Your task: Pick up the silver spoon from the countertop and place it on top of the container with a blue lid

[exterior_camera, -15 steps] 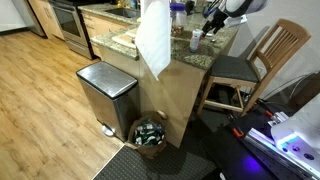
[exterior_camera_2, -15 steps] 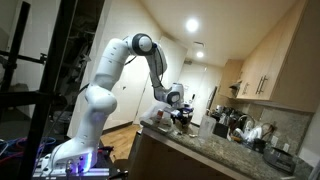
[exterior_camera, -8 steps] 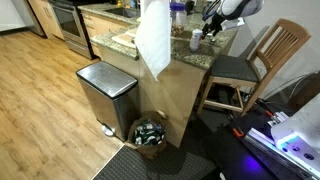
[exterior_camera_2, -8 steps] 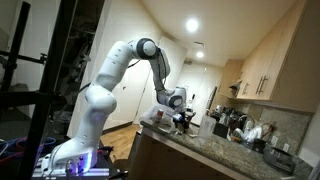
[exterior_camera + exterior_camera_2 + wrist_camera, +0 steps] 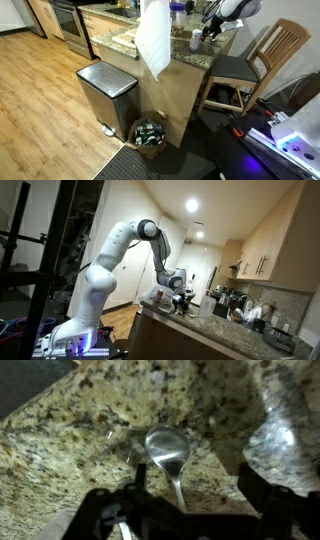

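Observation:
The silver spoon (image 5: 168,450) lies on the speckled granite countertop (image 5: 70,430), bowl away from me and thin handle running back between my fingers. My gripper (image 5: 198,485) is low over it and open. The handle lies nearer the left finger (image 5: 139,478) than the right one (image 5: 258,485), and neither touches it. In both exterior views the gripper (image 5: 210,29) (image 5: 180,301) is down at the counter's end. A small whitish jar stands just beside it. The spoon is too small to make out in the exterior views.
A pale patch of glare lies on the countertop at the right of the wrist view. Around the gripper are a taller dark-blue-topped container (image 5: 177,12), a hanging white towel (image 5: 153,38) and a wooden chair (image 5: 262,58) beside the counter. Below stand a steel bin (image 5: 106,95) and a small basket (image 5: 150,133).
The gripper has come down a little toward the countertop over the last second. Since half a second ago it has come lower and begun to close.

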You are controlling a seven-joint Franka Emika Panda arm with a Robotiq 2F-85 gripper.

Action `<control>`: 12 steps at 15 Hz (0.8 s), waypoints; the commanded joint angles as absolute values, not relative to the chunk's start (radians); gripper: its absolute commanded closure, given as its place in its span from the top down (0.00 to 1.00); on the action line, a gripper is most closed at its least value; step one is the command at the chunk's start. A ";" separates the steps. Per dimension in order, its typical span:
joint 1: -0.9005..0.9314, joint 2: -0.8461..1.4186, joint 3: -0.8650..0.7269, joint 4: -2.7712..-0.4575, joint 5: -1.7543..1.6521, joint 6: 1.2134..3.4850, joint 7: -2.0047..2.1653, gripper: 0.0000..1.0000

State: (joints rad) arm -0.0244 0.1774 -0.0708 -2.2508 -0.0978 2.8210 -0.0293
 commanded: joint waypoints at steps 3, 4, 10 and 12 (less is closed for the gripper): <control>-0.051 0.191 -0.041 -2.261 -0.014 2.794 -0.089 0.44; -0.049 0.189 -0.040 -2.261 -0.006 2.792 -0.090 0.35; -0.060 0.183 -0.032 -2.269 0.049 2.794 -0.116 0.00; -0.064 0.183 -0.032 -2.265 0.058 2.792 -0.118 0.00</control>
